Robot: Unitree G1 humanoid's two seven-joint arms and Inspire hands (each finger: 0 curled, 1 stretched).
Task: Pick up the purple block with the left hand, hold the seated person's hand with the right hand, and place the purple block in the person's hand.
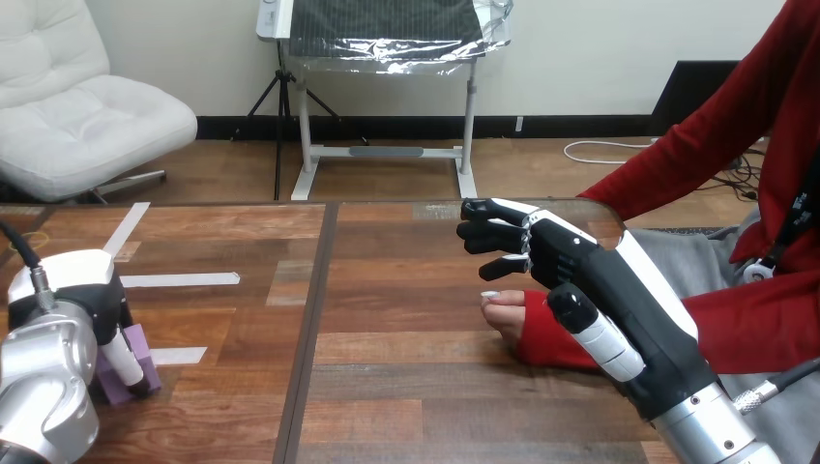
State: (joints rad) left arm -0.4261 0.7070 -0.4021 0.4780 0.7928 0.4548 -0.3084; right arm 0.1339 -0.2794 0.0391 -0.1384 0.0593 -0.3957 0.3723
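Note:
The purple block (141,354) rests on the wooden table (406,387) at the near left. My left hand (85,282) is down over it, with a finger (123,360) curled across its near face and only the top of the block hidden under the hand. At the right, the person's hand (505,314) lies on the table, its red sleeve running back to the right. My right hand (590,266) hovers well above it with loosely bent fingers (495,238) above the person's fingers and the thumb (597,334) over the sleeve. I see no finger closed round the person's hand.
Strips of white tape (179,279) lie on the table's left half, just beyond the block. A dark seam (311,329) runs front to back down the middle of the table. The person's other arm reaches in from the right above the far table edge.

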